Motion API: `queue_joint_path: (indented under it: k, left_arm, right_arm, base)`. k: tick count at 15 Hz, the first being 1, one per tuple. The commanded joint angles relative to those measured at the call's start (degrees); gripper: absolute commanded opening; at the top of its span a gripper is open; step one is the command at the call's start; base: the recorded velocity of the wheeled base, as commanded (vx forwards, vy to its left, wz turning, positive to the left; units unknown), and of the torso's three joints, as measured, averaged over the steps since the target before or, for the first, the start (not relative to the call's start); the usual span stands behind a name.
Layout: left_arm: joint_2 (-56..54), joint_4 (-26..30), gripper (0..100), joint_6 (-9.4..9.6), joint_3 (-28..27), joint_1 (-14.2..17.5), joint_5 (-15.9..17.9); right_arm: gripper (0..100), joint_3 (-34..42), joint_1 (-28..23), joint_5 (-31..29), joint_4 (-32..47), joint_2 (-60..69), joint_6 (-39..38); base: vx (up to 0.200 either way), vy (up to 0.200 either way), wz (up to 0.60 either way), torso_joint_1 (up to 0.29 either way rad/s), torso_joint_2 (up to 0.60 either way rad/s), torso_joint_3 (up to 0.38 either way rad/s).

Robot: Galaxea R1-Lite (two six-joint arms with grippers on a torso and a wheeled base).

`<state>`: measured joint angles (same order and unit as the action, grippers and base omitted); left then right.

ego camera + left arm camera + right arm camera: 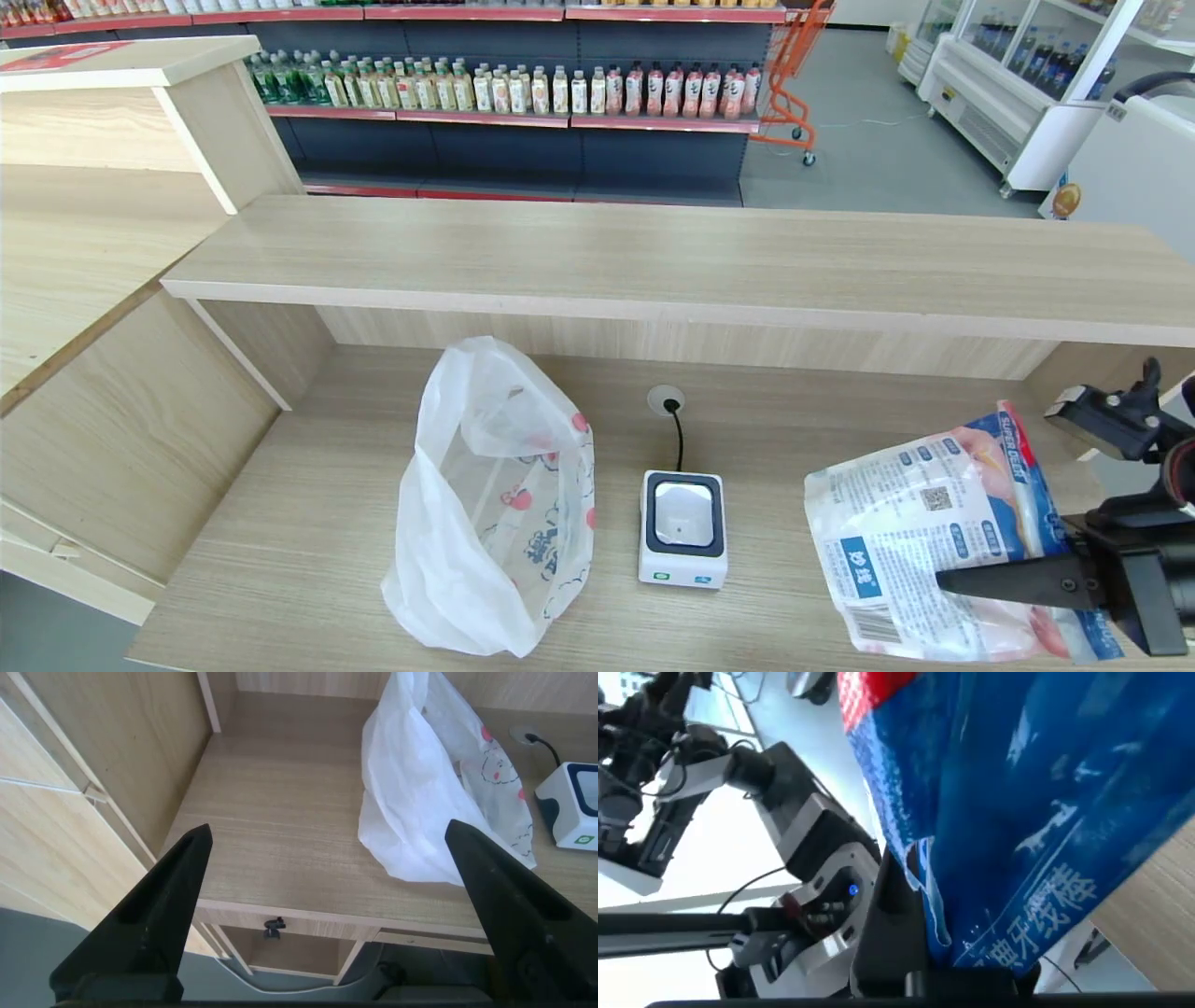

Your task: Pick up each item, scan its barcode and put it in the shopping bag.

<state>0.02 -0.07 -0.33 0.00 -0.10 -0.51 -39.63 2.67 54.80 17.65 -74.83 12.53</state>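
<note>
Head view: right gripper (957, 579) at the right side of the desk (308, 551), fingers (1018, 581) clamped across the lower part of the packet (924, 541). The packet is held off the desk, tilted, printed side up toward the camera. Barcode (878, 625) is at the packet's lower corner, near the front desk edge. Scanner (683, 527) sits mid-desk with its window facing up, and the shopping bag (495, 504) stands just beside it on the left, mouth open. Step in hand looks like the scan. To do it well, carry the packet across to the scanner and roll the wrist so the barcode corner faces down onto the window. Keep it flat and close, with no crease across the bars, and keep the finger off the code. The grip is near that corner, so watch for it blocking the code. Left wrist view: left gripper (329, 831) hangs over the desk's left front part, fingers spread wide, holding and touching nothing; bag and scanner are beyond it. Right wrist view: the packet's blue face (1018, 812) is close up, with one dark finger pressed against its edge, so the grip reads closed on it, though I can't tell how deep the bite is.
</note>
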Motion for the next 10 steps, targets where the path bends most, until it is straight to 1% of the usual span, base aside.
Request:
queue_joint_path:
  k: [1, 2, 4, 5, 7, 8, 10]
  left_arm:
    - [0.0, 0.0, 100, -0.02, 0.0, 0.1, 0.0]
    - [0.0, 0.0, 100, -0.02, 0.0, 0.0, 0.0]
    - [0.0, 0.0, 100, -0.02, 0.0, 0.0, 0.0]
    - [0.0, 0.0, 100, -0.02, 0.0, 0.0, 0.0]
    - [0.0, 0.0, 100, -0.02, 0.0, 0.0, 0.0]
    - [0.0, 0.0, 100, -0.02, 0.0, 0.0, 0.0]
    - [0.0, 0.0, 100, -0.02, 0.0, 0.0, 0.0]
  right_arm:
    - [0, 0.2, 2.7, 1.7, 0.5, 4.0, 0.0]
    - [0, 0.1, 4.4, 2.5, 1.3, 4.7, -0.1]
    - [0, -0.2, 6.4, 2.6, 2.1, 5.3, -0.8]
    - [0, -0.3, 7.6, 2.6, 2.2, 5.6, -2.3]
    - [0, -0.7, 12.1, 2.6, 1.9, 6.6, -8.8]
    - [0, -0.5, 13.5, 2.4, 1.9, 6.7, -10.4]
    - [0, -0.4, 14.7, 2.3, 1.9, 6.1, -10.8]
  base:
    - [0.0, 0.0, 0.0, 0.0, 0.0, 0.0]
    - [0.0, 0.0, 0.0, 0.0, 0.0, 0.0]
    - [0.0, 0.0, 0.0, 0.0, 0.0, 0.0]
    - [0.0, 0.0, 0.0, 0.0, 0.0, 0.0]
    - [0.0, 0.0, 0.0, 0.0, 0.0, 0.0]
    - [0.0, 0.0, 0.0, 0.0, 0.0, 0.0]
    - [0.0, 0.0, 0.0, 0.0, 0.0, 0.0]
